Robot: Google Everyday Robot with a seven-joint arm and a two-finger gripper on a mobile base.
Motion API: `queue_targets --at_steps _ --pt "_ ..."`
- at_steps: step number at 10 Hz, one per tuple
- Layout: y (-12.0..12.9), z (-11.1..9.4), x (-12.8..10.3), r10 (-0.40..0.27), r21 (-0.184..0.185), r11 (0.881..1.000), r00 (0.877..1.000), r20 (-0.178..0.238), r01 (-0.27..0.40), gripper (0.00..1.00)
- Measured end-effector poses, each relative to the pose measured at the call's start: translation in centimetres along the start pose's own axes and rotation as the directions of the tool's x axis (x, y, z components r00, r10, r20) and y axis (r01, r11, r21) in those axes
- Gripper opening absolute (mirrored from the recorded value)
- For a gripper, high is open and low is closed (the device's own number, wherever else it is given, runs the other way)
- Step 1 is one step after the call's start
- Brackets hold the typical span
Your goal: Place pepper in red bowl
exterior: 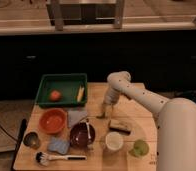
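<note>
The wooden surface [141,128] is carrying a green tray [63,76] lying behind and left of the tool [105,113]. The red bowl [52,121], a grey cloth [76,118] and a maroon bowl [79,136] are sitting to the tool's left. A white cup [114,141] is standing in front of it.

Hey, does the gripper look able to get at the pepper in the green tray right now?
Probably yes. The gripper hangs over the table beside the green tray; the pepper lies uncovered in it, with only the low yellow corn-like item between them.
</note>
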Motion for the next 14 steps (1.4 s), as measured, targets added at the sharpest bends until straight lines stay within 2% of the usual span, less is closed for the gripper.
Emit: queue_targets --at_steps 3,5,9,14 --pt "0.0 -0.4 0.3 0.001 -0.001 1.000 1.000 -0.009 -0.001 0.12" --pt "0.2 -0.5 0.6 0.003 -0.005 1.000 1.000 -0.013 -0.004 0.00" --pt "-0.5 -1.3 1.5 0.008 -0.014 1.000 1.000 0.003 -0.008 0.00" --pt "-1.0 -6.3 -0.1 -0.005 0.039 0.999 1.000 -0.014 0.006 0.00"
